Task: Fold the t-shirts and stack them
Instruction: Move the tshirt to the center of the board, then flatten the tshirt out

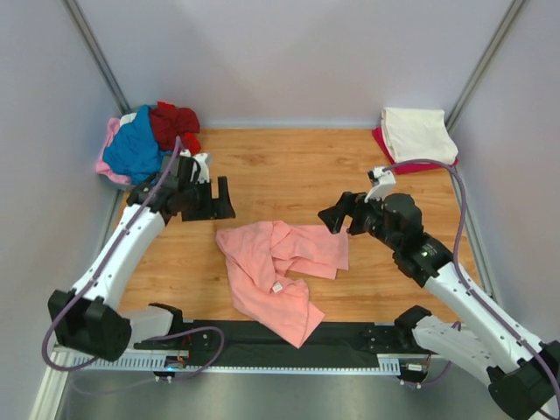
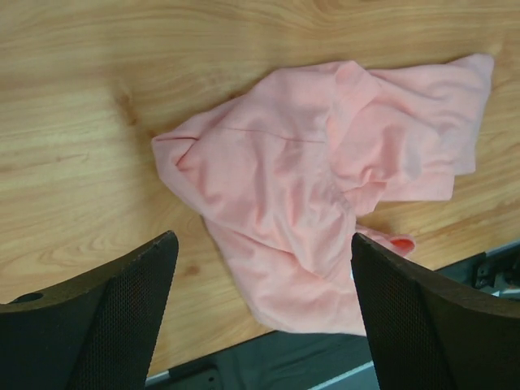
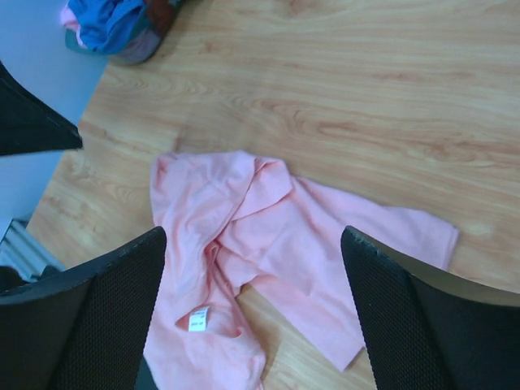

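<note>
my left pincer and right pincer are hovering spread and empty above the salmon-pink t-shirt lying crumpled mid-way across the table; i'm reckoning on pinching two far-apart edges, single layer, and pulling flat.

a crumpled salmon-pink t-shirt lies mid wooden table, a loose heap of blue, dark red and pale pink shirts sits far left, and a folded cream shirt tops a red shirt far right.
</note>
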Available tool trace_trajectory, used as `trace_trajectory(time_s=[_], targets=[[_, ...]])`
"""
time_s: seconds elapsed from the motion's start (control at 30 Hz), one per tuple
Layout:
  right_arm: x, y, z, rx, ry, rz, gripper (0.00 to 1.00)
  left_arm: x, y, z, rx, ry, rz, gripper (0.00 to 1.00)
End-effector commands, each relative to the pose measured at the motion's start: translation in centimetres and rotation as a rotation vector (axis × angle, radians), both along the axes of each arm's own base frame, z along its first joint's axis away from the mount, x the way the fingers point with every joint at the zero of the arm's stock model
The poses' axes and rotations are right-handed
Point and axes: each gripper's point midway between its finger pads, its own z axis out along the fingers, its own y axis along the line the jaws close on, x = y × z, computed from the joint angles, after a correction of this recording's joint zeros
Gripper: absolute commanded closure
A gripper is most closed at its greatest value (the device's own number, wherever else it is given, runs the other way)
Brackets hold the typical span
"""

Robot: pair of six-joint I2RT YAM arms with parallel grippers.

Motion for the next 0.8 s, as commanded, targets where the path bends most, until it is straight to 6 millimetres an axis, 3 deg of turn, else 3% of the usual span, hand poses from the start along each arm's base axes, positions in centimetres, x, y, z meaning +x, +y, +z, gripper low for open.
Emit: trace_trajectory(time_s=[0.0,0.17,0.27,0.3,0.4,0.5,0.53,0.77], targets=[[-2.0,4.0,-1.2,0.039,0.098,0.156,0.12,-0.3,1.2,5.6,0.006,-0.230,0.003,0.08],[-2.1,9.5,-6.7,-0.125,0.274,0.206,0.21,-1.8,2.9,3.9,0.088,-0.211,0.005,0.10],[-2.2,12.5,-7.8,-0.089,0.350,0.257,0.35,-2.3,4.5,3.1,0.162,-0.230,0.033,0.11],[-2.3,13.6,-9.7,-0.113,0.398,0.269,0.42,-2.6,5.1,2.7,0.183,-0.239,0.048,0.10],[-2.4,16.1,-11.2,-0.129,0.454,0.300,0.52,-3.0,5.6,2.3,0.189,-0.267,0.071,0.11],[-3.1,17.7,-12.0,-0.143,0.494,0.327,0.58,-3.2,6.1,2.4,0.197,-0.296,0.095,0.11],[-3.3,17.9,-13.2,-0.167,0.519,0.325,0.59,-3.2,6.2,2.5,0.199,-0.299,0.101,0.11],[-5.0,19.7,-16.7,-0.201,0.620,0.357,0.57,-3.2,6.2,2.5,0.199,-0.300,0.103,0.11]])
